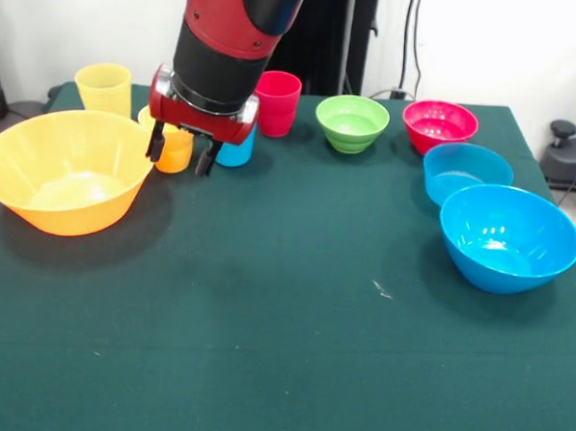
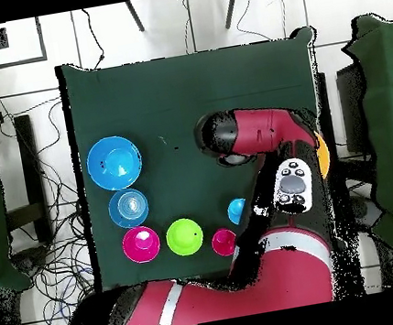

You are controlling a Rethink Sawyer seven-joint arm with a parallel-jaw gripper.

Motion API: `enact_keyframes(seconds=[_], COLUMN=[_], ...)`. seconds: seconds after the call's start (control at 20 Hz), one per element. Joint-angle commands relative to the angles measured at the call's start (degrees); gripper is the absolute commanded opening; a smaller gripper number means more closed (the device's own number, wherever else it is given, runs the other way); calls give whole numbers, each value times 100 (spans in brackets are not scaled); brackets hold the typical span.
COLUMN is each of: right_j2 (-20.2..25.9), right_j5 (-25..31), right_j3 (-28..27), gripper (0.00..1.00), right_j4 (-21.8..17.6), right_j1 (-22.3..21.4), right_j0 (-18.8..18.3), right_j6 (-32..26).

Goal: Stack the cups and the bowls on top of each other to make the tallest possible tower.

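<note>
1. Standing unstacked on the green counter (image 1: 293,303), every cup and bowl visible sits alone; no tower is begun, so by my judgement the whole task is left
2. Pincer (image 1: 182,152): dark fingers spread, held above the counter in front of the orange cup (image 1: 176,150) at the counter's far left in the front view; the pads do not touch it, and the cup seems not yet lifted
3. Large orange bowl (image 1: 63,170): glossy, yellow-orange, upright, widest item, just left of the orange cup; likely the best base
4. Yellow cup (image 1: 104,88): upright, behind the large orange bowl
5. Light blue cup (image 1: 235,153): partly hidden by the pincer, just right of the orange cup
6. Red cup (image 1: 277,102): upright, behind the light blue one
7. Green bowl (image 1: 352,122) and magenta bowl (image 1: 440,125): small, upright, side by side along the far edge
8. Small blue bowl (image 1: 467,172): in front of the magenta bowl, touching or nearly touching the large blue bowl (image 1: 509,237), which is nearest the camera at right
9. Pink cup: not seen in either view
10. Overhead view: arm covers the cups at its right; bowls sit in a group at its left
</note>
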Motion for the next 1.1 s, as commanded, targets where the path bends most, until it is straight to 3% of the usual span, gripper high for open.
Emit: enact_keyframes(seconds=[0.05, 0.5, 1.1], right_j2=[673, 795, 837], right_j5=[538, 580, 569], right_j3=[240, 602, 323], gripper=[100, 100, 100], right_j4=[-487, -505, -711], right_j1=[-152, -545, -234], right_j0=[-21, -199, -275], right_j6=[-754, -995, -813])
